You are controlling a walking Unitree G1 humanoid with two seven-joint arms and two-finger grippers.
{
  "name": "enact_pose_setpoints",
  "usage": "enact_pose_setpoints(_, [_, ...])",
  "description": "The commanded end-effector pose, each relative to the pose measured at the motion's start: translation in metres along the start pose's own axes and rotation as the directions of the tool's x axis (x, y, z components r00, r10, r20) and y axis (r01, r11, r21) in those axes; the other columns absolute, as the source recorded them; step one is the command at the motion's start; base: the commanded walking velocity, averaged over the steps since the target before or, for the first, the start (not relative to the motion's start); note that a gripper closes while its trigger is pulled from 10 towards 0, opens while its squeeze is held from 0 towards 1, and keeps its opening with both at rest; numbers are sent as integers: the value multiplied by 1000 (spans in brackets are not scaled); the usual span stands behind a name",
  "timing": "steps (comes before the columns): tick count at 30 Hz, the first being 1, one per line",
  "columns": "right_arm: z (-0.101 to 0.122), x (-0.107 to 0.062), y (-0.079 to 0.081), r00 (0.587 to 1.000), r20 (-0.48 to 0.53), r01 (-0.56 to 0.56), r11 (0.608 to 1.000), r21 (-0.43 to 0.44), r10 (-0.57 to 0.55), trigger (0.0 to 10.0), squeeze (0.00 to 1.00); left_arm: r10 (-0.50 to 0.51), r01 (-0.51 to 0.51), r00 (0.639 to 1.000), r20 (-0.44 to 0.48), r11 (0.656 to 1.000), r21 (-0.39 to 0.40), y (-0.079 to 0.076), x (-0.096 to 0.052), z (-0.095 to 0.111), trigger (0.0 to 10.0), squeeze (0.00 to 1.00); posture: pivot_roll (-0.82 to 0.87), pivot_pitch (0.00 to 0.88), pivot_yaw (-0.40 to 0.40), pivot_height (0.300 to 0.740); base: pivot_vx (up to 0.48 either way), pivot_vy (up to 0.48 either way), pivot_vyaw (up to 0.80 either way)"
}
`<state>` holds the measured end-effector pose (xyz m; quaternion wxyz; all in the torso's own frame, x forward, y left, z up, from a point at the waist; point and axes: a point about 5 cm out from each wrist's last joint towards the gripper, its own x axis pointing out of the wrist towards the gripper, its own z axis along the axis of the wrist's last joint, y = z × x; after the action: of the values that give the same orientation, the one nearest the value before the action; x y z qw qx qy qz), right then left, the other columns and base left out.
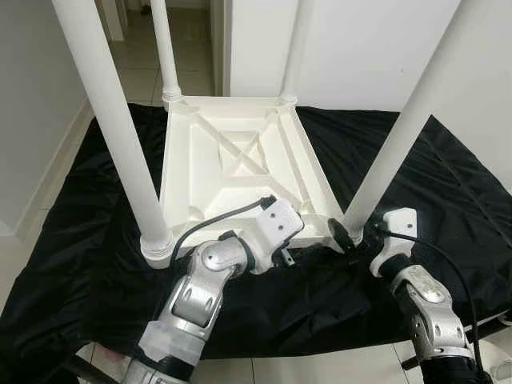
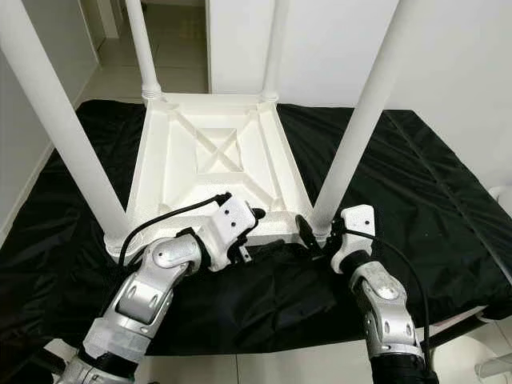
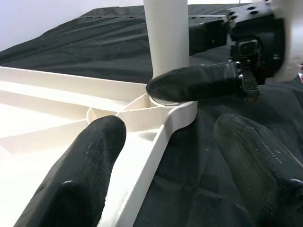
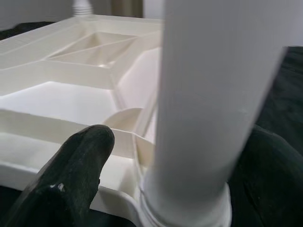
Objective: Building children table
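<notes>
Centre frame, I see the upturned white children's table (image 1: 232,160) lying on a black sheet (image 1: 448,200), all four legs seated, so assembly looks nearly done. At lower right, my right end effector (image 1: 350,238) is open around the near-right leg (image 1: 392,144) at its base; my left end effector (image 3: 189,156), spread, straddles the frame edge.
</notes>
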<state>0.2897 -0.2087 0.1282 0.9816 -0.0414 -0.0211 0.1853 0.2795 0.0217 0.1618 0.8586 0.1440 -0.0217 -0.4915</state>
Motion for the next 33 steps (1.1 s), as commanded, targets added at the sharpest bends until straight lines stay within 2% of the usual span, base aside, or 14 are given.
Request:
enact_pose_setpoints(1, [2,3,-6,999,1,-41,999,-18,41,9765,0,18,-18,1000,9,1000,-1,-2,0,1,10000,0,-54,0,-42,740,0,0,0])
enact_pose_setpoints(4, [6,12,-17,994,-8,-105,992,-74,105,8863,0,-1,1,1000,7,1000,6,-4,-1,1,10000,0,-50,0,-40,740,0,0,0])
enact_pose_setpoints(8, [7,16,-21,990,-27,-143,984,-111,141,8588,0,-5,5,1000,5,1000,8,-4,-1,1,10000,0,-48,0,-38,740,0,0,0])
enact_pose_setpoints(9, [6,19,-22,987,-40,-162,979,-124,159,7961,0,-6,6,1000,6,1000,8,-4,-1,1,10000,0,-44,0,-37,740,0,0,0])
enact_pose_setpoints(10, [6,20,-23,985,-46,-169,977,-130,164,7961,0,-7,7,1000,6,1000,7,-5,-1,1,10000,0,-44,0,-37,740,0,0,0])
enact_pose_setpoints(11, [6,21,-24,983,-55,-182,974,-135,176,7059,0,-8,8,1000,6,1000,8,-5,-1,1,10000,0,-42,0,-36,740,0,0,0])
enact_pose_setpoints(15, [5,22,-25,980,-64,-195,971,-139,188,7059,0,-9,9,1000,6,1000,9,-5,-1,1,10000,0,-41,0,-36,740,0,0,0])
enact_pose_setpoints(16, [5,22,-25,979,-69,-200,970,-141,192,4902,0,-9,9,1000,6,1000,9,-5,-1,1,10000,0,-39,0,-36,740,0,0,0])
enact_pose_setpoints(17, [3,23,-26,976,-78,-214,966,-145,205,3529,0,-8,8,1000,5,1000,9,-5,-1,1,10000,0,-36,0,-36,740,0,0,0])
enact_pose_setpoints(18, [1,24,-26,971,-87,-233,961,-151,222,0,0,-7,7,1000,4,1000,9,-5,-1,1,10000,0,-35,0,-36,740,0,0,0])
enact_pose_setpoints(29, [-9,19,-25,957,-115,-282,948,-148,267,0,0,-2,2,1000,3,1000,5,-4,-2,1,10000,0,-38,0,-34,740,0,0,0])
enact_pose_setpoints(30, [-10,19,-25,960,-118,-270,952,-144,255,6667,0,-3,3,1000,3,1000,6,-4,-2,2,10000,0,-40,0,-34,740,0,0,0])
enact_pose_setpoints(31, [-11,18,-25,963,-117,-258,957,-131,243,10000,0,-3,3,1000,4,1000,7,-4,-2,2,10000,0,-40,0,-34,740,0,0,0])
enact_pose_setpoints(33, [-10,20,-22,975,-106,-207,974,-90,197,10000,0,-4,4,1000,4,1000,7,-4,-2,2,10000,0,-43,0,-36,740,0,0,0])
